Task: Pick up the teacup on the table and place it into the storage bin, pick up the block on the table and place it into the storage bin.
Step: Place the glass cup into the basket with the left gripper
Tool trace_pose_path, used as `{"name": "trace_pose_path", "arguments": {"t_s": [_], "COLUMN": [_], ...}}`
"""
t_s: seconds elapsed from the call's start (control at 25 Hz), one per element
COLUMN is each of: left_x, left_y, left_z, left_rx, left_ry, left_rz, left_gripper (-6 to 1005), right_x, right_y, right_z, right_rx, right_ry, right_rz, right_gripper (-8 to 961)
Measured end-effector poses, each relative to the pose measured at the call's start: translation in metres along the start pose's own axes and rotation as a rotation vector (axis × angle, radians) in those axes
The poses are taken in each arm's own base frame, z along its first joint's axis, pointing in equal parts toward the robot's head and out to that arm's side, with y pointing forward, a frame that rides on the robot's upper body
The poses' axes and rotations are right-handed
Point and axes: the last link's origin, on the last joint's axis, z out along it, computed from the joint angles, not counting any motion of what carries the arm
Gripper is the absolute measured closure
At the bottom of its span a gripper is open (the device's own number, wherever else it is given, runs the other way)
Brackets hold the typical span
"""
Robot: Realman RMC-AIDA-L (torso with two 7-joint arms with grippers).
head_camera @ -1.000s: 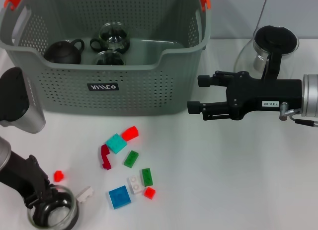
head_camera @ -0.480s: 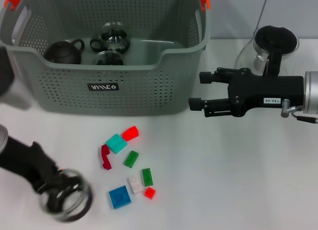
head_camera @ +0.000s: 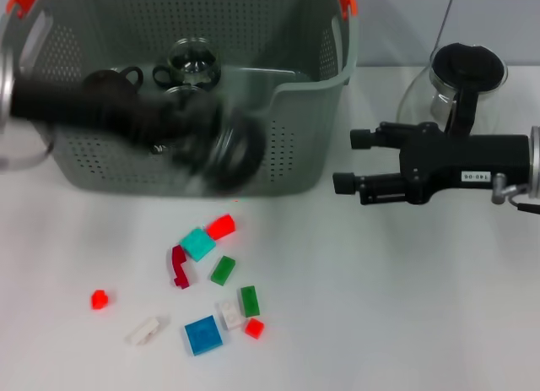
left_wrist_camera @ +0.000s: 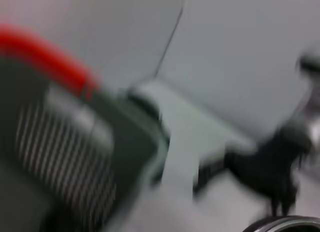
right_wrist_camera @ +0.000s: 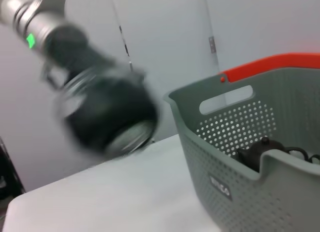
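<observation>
My left gripper [head_camera: 211, 142] is a moving blur in front of the storage bin's [head_camera: 312, 95] front wall, shut on a glass teacup [head_camera: 242, 153] held above the table. The right wrist view shows that gripper and teacup [right_wrist_camera: 107, 117] beside the bin [right_wrist_camera: 235, 157]. Several small blocks lie on the table below, among them a teal one [head_camera: 197, 243], a red one [head_camera: 221, 226] and a blue one [head_camera: 202, 334]. To the right of the bin my right gripper [head_camera: 350, 163] hovers open, pointing left with nothing in it.
Inside the bin sit a dark teapot [head_camera: 110, 78] and glass cups [head_camera: 190, 60]. A glass pot with a black lid [head_camera: 460, 78] stands at the back right. A small red block [head_camera: 99, 299] and a white block [head_camera: 143, 330] lie apart at the left.
My left arm has lifted the glass teacup from the table's front left and swung it up and right, to in front of the bin. The right gripper has drawn back slightly to the right.
</observation>
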Motion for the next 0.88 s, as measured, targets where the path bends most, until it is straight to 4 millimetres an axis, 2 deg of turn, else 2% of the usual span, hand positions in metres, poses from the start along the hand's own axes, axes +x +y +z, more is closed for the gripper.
{"name": "trace_pose_path", "arguments": {"t_s": [0.12, 0.2, 0.32, 0.44, 0.6, 0.72, 0.88], "left_x": [0.037, 0.058, 0.074, 0.077, 0.076, 0.072, 0.066], "left_y": [-0.009, -0.025, -0.051, -0.079, -0.106, -0.114, -0.116], "left_z": [0.008, 0.019, 0.039, 0.057, 0.070, 0.080, 0.092], "left_rx": [0.069, 0.168, 0.310, 0.453, 0.599, 0.658, 0.701], "left_ry": [0.057, 0.065, 0.031, -0.011, -0.038, -0.075, -0.093], "left_rz": [0.062, 0.090, 0.102, 0.110, 0.135, 0.166, 0.207], "left_gripper": [954, 954, 954, 955, 955, 955, 955], "right_x": [0.001, 0.002, 0.003, 0.004, 0.005, 0.005, 0.005], "right_y": [0.002, 0.003, 0.003, 0.003, 0.004, 0.004, 0.003], "right_z": [0.000, 0.000, -0.001, -0.001, 0.000, 0.000, 0.000], "right_rx": [-0.015, -0.022, -0.023, -0.023, -0.024, -0.022, -0.018], "right_ry": [0.012, 0.022, 0.026, 0.028, 0.027, 0.027, 0.027], "right_rz": [0.003, 0.005, 0.006, 0.006, 0.004, 0.003, 0.003], "right_gripper": [37, 37, 37, 37, 37, 37, 38]}}
